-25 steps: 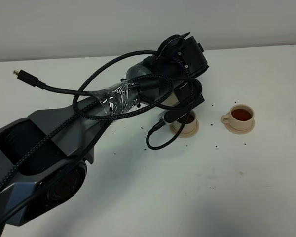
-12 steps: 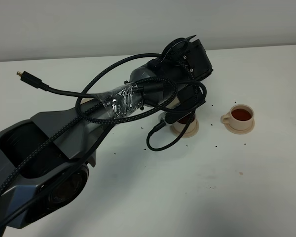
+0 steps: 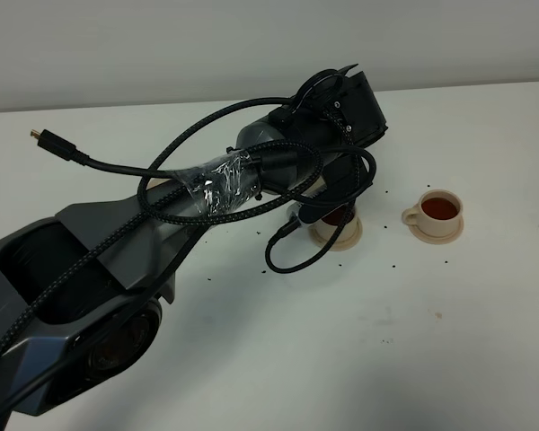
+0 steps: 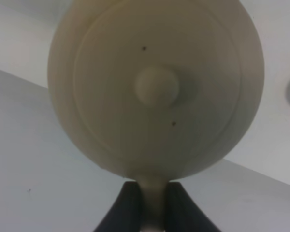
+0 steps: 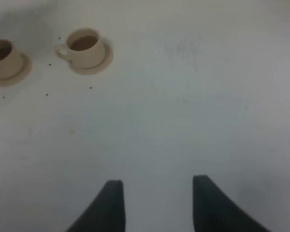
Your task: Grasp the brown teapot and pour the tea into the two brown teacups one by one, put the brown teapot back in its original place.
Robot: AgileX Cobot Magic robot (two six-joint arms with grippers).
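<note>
The brown teapot (image 4: 154, 87) fills the left wrist view, seen from above its knobbed lid. My left gripper (image 4: 152, 215) is shut on its loop handle. In the high view the left arm's wrist (image 3: 337, 117) hangs over the nearer teacup (image 3: 339, 229) and covers most of the pot. That cup stands on its saucer, half hidden, with dark tea showing. The other teacup (image 3: 438, 211) stands apart to the right, holding red-brown tea. Both teacups (image 5: 84, 48) (image 5: 5, 58) appear far off in the right wrist view. My right gripper (image 5: 154, 203) is open and holds nothing. The original place is out of view.
A looped black cable (image 3: 287, 256) hangs from the left arm down to the white table (image 3: 386, 341). A loose cable end with a gold plug (image 3: 40, 136) sticks out at the left. Dark specks dot the table around the cups. The left arm's base (image 3: 63, 314) fills the lower left.
The left wrist has shifted slightly right and turned over the nearer cup since a second ago. Dark tea now shows in that cup. Over the last half second nothing moved.
</note>
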